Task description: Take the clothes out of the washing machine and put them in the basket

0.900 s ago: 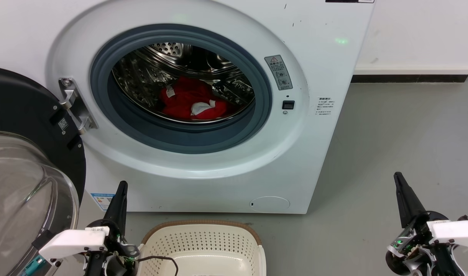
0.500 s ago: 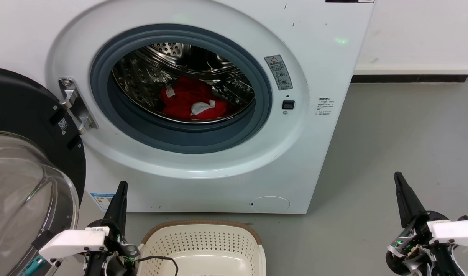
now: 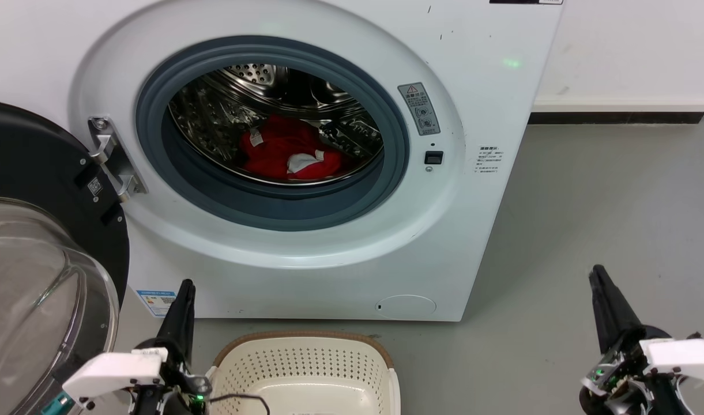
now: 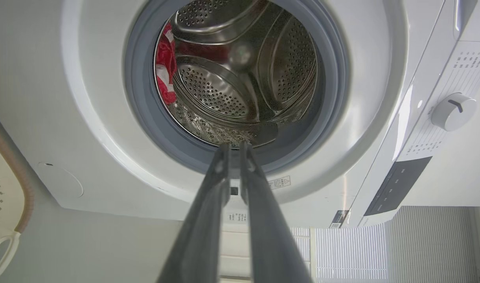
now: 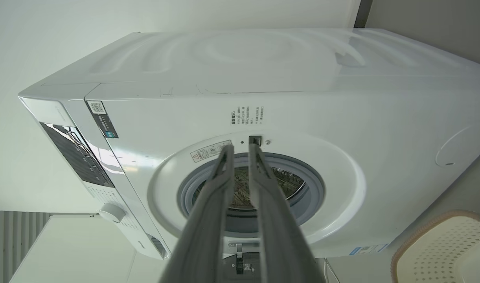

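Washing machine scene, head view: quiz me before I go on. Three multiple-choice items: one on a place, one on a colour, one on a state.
1. Where are the clothes?
A. in the basket
B. in the drum of the washing machine
C. on the floor

2. What is their main colour?
A. red
B. blue
C. grey

3. The machine's door is:
A. shut
B. half shut
C. swung open

Key:
1 B: the clothes lie low in the steel drum, behind the grey rim.
2 A: the fabric is bright red with small white patches.
3 C: the door stands wide at the left of the head view, and the drum is uncovered.
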You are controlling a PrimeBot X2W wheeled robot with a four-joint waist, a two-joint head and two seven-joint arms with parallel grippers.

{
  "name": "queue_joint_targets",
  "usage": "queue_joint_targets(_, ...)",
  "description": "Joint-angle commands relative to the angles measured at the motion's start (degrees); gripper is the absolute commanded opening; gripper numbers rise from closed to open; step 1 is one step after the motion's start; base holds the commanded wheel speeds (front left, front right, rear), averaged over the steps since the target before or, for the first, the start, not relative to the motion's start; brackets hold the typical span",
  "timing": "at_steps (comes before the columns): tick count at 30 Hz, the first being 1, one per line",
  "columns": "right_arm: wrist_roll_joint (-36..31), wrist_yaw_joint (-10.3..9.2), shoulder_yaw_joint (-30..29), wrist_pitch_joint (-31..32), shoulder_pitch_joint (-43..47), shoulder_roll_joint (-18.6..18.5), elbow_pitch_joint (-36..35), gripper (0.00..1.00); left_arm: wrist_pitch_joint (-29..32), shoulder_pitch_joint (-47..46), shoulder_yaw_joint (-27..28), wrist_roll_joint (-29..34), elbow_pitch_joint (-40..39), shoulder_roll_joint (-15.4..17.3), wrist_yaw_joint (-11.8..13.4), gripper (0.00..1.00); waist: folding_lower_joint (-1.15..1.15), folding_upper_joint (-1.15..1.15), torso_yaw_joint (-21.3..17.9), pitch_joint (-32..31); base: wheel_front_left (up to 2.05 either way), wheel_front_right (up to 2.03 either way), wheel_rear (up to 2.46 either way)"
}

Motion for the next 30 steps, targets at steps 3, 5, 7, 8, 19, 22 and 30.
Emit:
queue_joint_targets(3, -0.4, 0.01, 0.5, -1.1, 0.2, 0.0, -0.9, 1.0, -1.1, -0.3, -1.0, 0.6, -0.2, 0.0, 0.0, 1.0, 0.0, 0.0, 0.0, 0.0, 0.0, 0.0, 0.0)
queue_joint_targets(5, -0.7, 0.01, 0.8, -1.7, 0.4, 0.0, -1.3, 1.0, -1.7, -0.5, -1.7, 0.8, -0.3, 0.0, 0.0, 1.0, 0.0, 0.0, 0.0, 0.1, 0.0, 0.0, 0.0)
queue_joint_targets(7, -1.0, 0.01, 0.9, -2.3, 0.6, 0.0, -1.8, 1.0, -2.3, -0.7, -2.3, 1.1, -0.4, 0.0, 0.0, 1.0, 0.0, 0.0, 0.0, 0.1, 0.0, 0.0, 0.0)
queue_joint_targets(8, -1.1, 0.01, 0.9, -2.6, 0.7, 0.0, -2.0, 1.0, -2.6, -0.8, -2.6, 1.3, -0.4, 0.0, 0.0, 1.0, 0.0, 0.0, 0.0, 0.1, 0.0, 0.0, 0.0)
queue_joint_targets(19, -5.7, 0.01, 0.9, -5.5, 1.4, 0.0, -3.6, 1.0, -5.5, -2.0, -4.7, 6.2, -1.6, 0.0, 0.0, 1.0, 0.0, 0.0, 0.3, 0.4, 0.0, 0.0, 0.0)
queue_joint_targets(22, -8.5, 0.01, 0.9, -6.2, 1.3, 0.0, -4.2, 1.0, -6.2, -2.3, -5.1, 9.1, -2.2, 0.0, 0.0, 1.0, 0.0, 0.0, 0.3, 0.5, 0.0, 0.0, 0.0)
queue_joint_targets(30, -21.1, 0.01, 0.9, -8.1, 1.3, 0.0, -6.6, 1.0, -8.1, -3.1, -5.3, 19.8, -3.7, 0.0, 0.0, 1.0, 0.0, 0.0, 0.4, 0.9, 0.0, 0.0, 0.0)
